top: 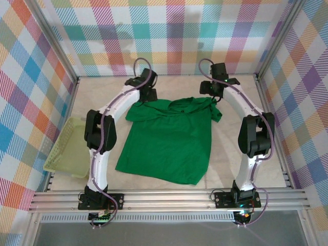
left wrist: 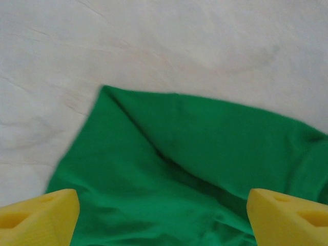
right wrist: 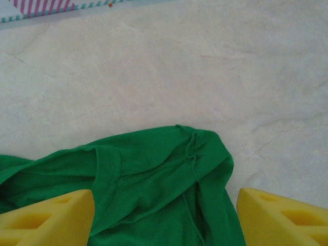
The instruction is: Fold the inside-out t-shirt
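shirt: the inside-out t-shirt (top: 169,138) is laid out mostly flat in the middle of the desk (top: 228,154), with the neck end toward the far wall and the hem toward the arm bases
shirt, lay: it's skewed a bit, so the hem runs at a slant, and some soft wrinkles can be seen across the body
shirt, left sleeve: spread out to a point on the bare desk in the left wrist view (left wrist: 169,169), with a fold running diagonally across it
shirt, right sleeve: bunched up and rounded over in the right wrist view (right wrist: 154,179), and a raised stitched seam can be made out on it
left pincer: (top: 148,93) is moving at the shirt's far left corner, right over the sleeve. Its yellow fingers (left wrist: 38,218) are spread wide apart and nothing is clamped between them; the cloth is just seen lying below the gap (left wrist: 163,218)
right pincer: (top: 215,92) is moving at the far right corner by the bunched sleeve, same deal. Its yellow fingers (right wrist: 282,215) are held well apart, with the cloth under the gap (right wrist: 164,215) and nothing gripped
basket: a pale yellow-green mesh basket (top: 69,148) is tucked at the desk's left edge beside the left arm, well apart from the shirt
surroundings: the desk is boxed in by colourful plaid walls (top: 169,36), and a metal rail (top: 169,197) is run along the near edge where both arms are bolted
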You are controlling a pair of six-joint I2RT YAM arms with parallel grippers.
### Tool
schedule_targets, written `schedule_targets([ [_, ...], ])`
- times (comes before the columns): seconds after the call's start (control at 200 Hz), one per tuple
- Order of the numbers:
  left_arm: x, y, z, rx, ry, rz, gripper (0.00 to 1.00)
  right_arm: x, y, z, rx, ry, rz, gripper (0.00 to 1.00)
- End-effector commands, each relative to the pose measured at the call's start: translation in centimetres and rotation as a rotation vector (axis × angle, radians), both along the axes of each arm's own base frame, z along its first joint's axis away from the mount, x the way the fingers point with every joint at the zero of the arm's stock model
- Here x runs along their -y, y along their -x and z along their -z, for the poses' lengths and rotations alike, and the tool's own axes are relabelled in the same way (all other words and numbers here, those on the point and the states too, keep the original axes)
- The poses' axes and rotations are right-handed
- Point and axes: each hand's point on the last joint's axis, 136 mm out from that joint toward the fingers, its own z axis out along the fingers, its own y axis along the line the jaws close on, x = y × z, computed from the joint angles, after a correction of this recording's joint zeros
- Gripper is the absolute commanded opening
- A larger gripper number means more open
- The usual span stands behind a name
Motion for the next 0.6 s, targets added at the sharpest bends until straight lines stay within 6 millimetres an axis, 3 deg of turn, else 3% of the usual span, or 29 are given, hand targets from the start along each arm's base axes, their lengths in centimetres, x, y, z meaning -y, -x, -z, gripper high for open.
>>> schedule_targets([
  [0.0,0.4,0.4,3.7,-0.083,-0.035,0.040,0.86,2.0,1.0,4.0,-0.122,-0.034,0.098,0.75],
  [0.165,0.4,0.1,6.2,-0.124,-0.069,0.050,0.85,3.9,1.7,6.9,-0.201,-0.026,0.175,0.77],
  [0.325,0.6,-0.4,7.9,-0.151,-0.073,0.058,0.74,4.9,1.9,9.2,-0.260,-0.030,0.221,0.77],
  [0.47,0.6,-1.1,9.1,-0.165,-0.061,0.055,0.49,4.9,1.6,10.8,-0.294,-0.054,0.213,0.68],
  [0.595,0.7,-1.7,8.6,-0.145,-0.039,0.056,0.24,4.2,1.0,10.8,-0.288,-0.074,0.173,0.45],
])
